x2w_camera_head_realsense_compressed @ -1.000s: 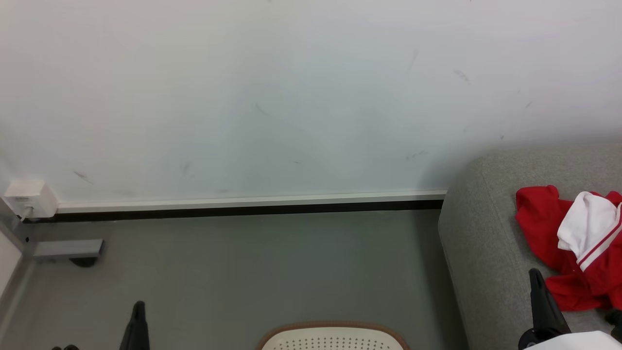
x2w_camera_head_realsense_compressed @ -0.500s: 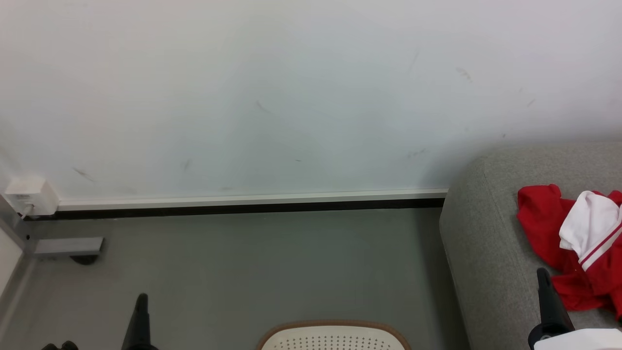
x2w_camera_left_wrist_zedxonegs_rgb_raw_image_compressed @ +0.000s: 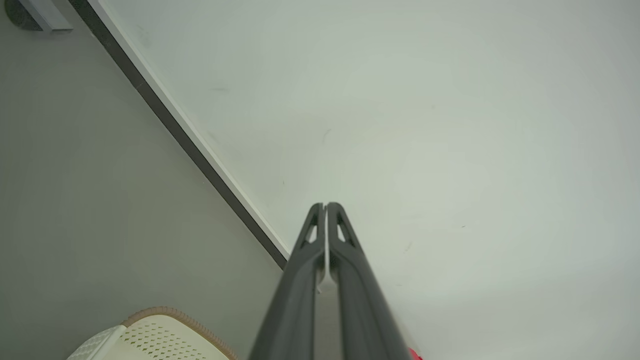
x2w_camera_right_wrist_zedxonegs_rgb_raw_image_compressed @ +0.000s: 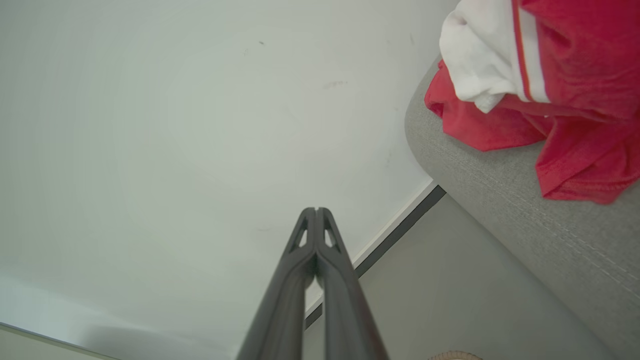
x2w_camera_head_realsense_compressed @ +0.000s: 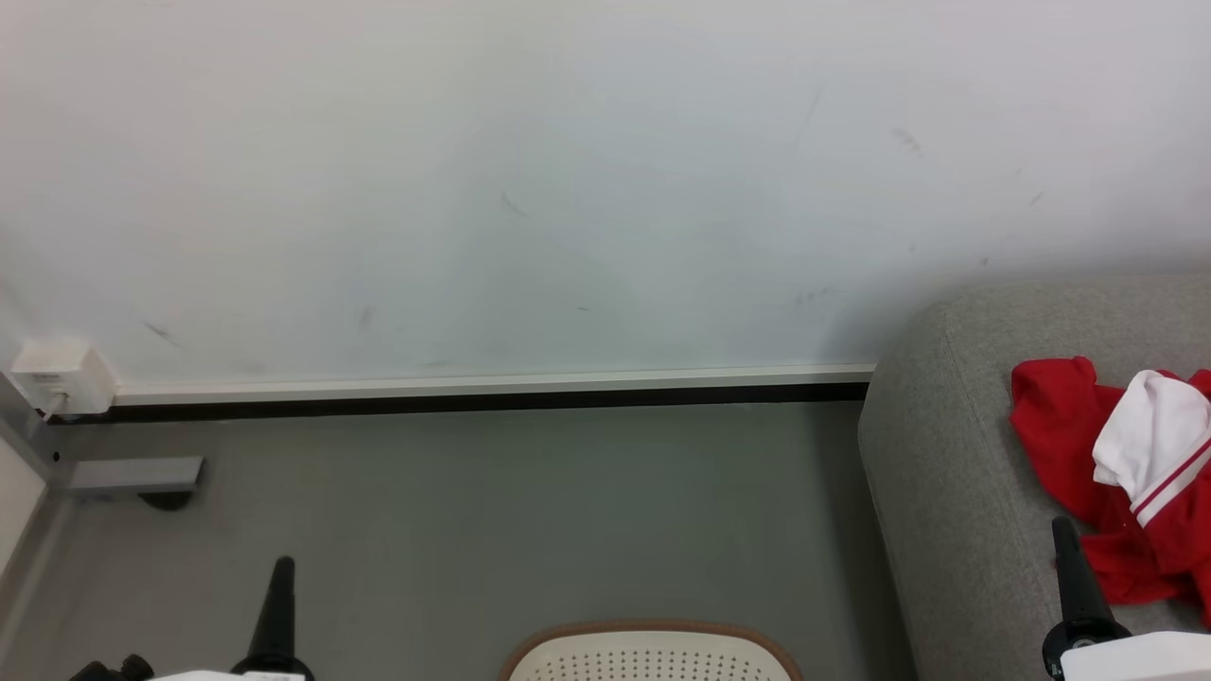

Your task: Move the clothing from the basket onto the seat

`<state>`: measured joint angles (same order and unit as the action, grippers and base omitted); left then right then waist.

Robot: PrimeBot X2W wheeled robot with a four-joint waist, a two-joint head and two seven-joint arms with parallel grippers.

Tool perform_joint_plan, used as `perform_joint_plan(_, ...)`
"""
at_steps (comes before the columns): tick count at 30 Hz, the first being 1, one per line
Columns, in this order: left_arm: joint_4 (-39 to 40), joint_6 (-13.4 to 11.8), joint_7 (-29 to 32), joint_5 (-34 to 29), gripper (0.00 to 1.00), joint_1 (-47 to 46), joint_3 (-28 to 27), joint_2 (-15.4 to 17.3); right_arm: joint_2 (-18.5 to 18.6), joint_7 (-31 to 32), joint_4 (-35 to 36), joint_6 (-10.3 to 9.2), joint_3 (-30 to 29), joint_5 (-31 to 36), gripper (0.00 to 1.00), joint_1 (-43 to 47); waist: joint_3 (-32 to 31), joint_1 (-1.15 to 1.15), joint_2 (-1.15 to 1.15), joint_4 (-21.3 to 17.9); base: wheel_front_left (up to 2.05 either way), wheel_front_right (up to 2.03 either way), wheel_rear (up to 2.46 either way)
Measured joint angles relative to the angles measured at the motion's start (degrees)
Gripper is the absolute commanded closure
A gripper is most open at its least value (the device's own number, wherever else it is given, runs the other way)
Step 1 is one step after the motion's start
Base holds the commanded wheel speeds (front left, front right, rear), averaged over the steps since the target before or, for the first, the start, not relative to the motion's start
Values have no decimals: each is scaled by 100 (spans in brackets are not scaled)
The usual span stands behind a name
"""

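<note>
The clothing (x2w_camera_head_realsense_compressed: 1126, 463) lies on the seat (x2w_camera_head_realsense_compressed: 946, 454) at the right of the head view: a bright red garment with a red, white-panelled, striped one (x2w_camera_head_realsense_compressed: 1159, 445) on top. The right wrist view has the same heap (x2w_camera_right_wrist_zedxonegs_rgb_raw_image_compressed: 540, 85) on the grey seat (x2w_camera_right_wrist_zedxonegs_rgb_raw_image_compressed: 525, 200). The cream basket (x2w_camera_head_realsense_compressed: 653, 653) with its brown rim pokes in at the bottom middle, its inside hidden; a corner of the basket (x2w_camera_left_wrist_zedxonegs_rgb_raw_image_compressed: 150, 335) shows in the left wrist view. My left gripper (x2w_camera_head_realsense_compressed: 282, 567) is shut and empty at the lower left (x2w_camera_left_wrist_zedxonegs_rgb_raw_image_compressed: 325, 206). My right gripper (x2w_camera_head_realsense_compressed: 1061, 528) is shut and empty beside the clothing (x2w_camera_right_wrist_zedxonegs_rgb_raw_image_compressed: 316, 210).
A white wall (x2w_camera_head_realsense_compressed: 568, 189) with a pale skirting and dark strip runs across ahead. Grey floor (x2w_camera_head_realsense_compressed: 520, 511) lies between wall, basket and seat. A white socket box (x2w_camera_head_realsense_compressed: 57, 378) and a grey metal foot (x2w_camera_head_realsense_compressed: 132, 473) sit at the far left.
Both grippers have shifted slightly, the left one rising in the view and the right one moving right. The clothing lies as before; the picture has drifted a little.
</note>
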<state>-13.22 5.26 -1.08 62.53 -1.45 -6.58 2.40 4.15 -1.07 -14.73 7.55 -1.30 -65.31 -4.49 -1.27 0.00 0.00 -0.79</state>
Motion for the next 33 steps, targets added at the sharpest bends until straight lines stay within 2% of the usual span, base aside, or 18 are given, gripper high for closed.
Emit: perform_joint_plan(33,-57,126,439,1746,100,-278,3,12,-65,455,26,0,-304,-1579,100,-79,77,0,0,42,0,0,0)
